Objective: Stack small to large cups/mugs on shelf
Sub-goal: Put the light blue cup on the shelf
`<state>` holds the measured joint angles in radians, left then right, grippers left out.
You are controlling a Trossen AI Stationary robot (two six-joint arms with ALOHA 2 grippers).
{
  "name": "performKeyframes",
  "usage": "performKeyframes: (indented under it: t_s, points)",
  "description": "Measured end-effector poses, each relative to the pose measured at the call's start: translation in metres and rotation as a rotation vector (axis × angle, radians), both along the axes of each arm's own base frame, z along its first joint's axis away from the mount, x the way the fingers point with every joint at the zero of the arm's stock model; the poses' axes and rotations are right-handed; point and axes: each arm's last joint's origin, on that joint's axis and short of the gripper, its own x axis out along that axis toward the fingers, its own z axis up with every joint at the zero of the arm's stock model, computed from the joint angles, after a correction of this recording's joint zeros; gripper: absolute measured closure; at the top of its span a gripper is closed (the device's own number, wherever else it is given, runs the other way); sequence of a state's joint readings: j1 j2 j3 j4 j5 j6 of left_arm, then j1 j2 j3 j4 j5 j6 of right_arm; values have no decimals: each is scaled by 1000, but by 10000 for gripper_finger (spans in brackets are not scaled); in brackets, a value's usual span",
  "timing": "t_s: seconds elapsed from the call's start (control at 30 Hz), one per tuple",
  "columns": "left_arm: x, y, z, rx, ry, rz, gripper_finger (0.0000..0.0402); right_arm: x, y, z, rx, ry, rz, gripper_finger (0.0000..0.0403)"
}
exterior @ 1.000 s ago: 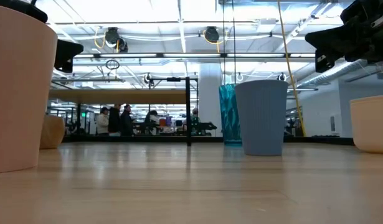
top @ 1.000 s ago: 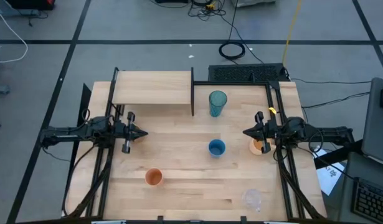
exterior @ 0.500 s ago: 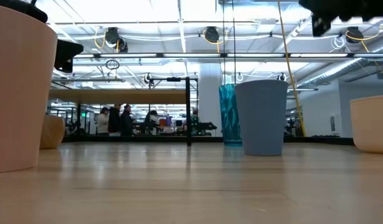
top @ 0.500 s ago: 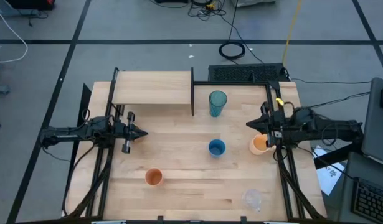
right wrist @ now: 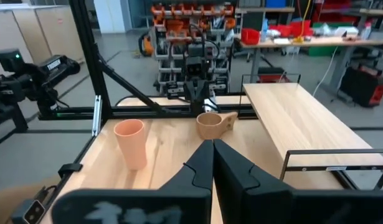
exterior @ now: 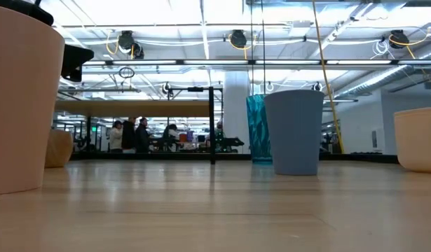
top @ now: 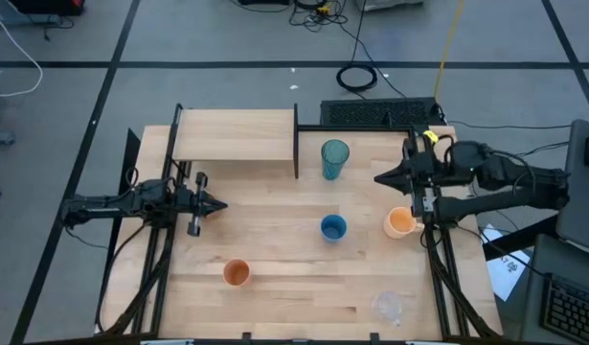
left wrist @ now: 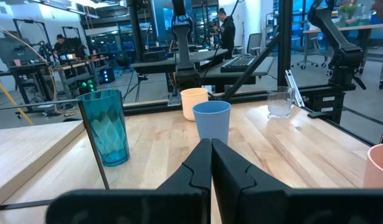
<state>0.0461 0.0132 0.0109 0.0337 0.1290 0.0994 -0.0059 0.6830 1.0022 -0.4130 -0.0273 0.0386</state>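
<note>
Both grippers are shut and touch nothing. My left gripper (top: 221,204) (left wrist: 210,148) waits low at the table's left side. My right gripper (top: 378,178) (right wrist: 211,149) hangs high over the right side, above and beyond the peach-orange mug (top: 400,222). The teal tumbler (top: 334,159) stands by the shelf's right post, with the blue cup (top: 333,228) nearer, mid-table. The orange cup (top: 237,273) stands front left. The tan handled mug (right wrist: 213,124) stands beside the left arm. All rest on their bases. The shelf (top: 235,134) lies at the far left.
A clear plastic cup (top: 388,307) stands near the front right corner. Black frame rails (top: 438,259) run along the table's left and right sides. A keyboard (top: 380,112) lies beyond the far edge. Bare wood (top: 284,240) lies between the cups.
My right gripper has risen steeply, leaving the top of the low view, and has tipped somewhat while staying shut. In the high view it no longer covers the peach-orange mug. No cup has moved.
</note>
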Motion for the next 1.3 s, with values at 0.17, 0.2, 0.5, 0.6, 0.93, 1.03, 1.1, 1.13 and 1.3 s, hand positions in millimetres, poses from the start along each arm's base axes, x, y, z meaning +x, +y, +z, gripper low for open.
performKeyframes:
  t_s: [0.17, 0.2, 0.5, 0.6, 0.93, 1.03, 1.1, 1.13, 1.3]
  points:
    - [0, 0, 0, 0, 0, 0, 392, 5, 0, 26, 2, 33, 0, 403]
    - [0, 0, 0, 0, 0, 1, 392, 6, 0, 30, 2, 40, 0, 403]
    - [0, 0, 0, 0, 0, 1, 392, 12, 0, 55, 2, 65, 0, 403]
    - [0, 0, 0, 0, 0, 0, 392, 14, 0, 54, 0, 73, 0, 403]
    - [0, 0, 0, 0, 0, 1, 392, 14, 0, 55, 2, 70, 0, 403]
    - [0, 0, 0, 0, 0, 1, 392, 15, 0, 54, 0, 71, 0, 403]
    - [0, 0, 0, 0, 0, 1, 392, 15, 0, 54, 0, 72, 0, 403]
    - [0, 0, 0, 0, 0, 0, 392, 15, 0, 54, 0, 72, 0, 403]
    - [0, 0, 0, 0, 0, 1, 392, 15, 0, 56, -1, 59, 0, 403]
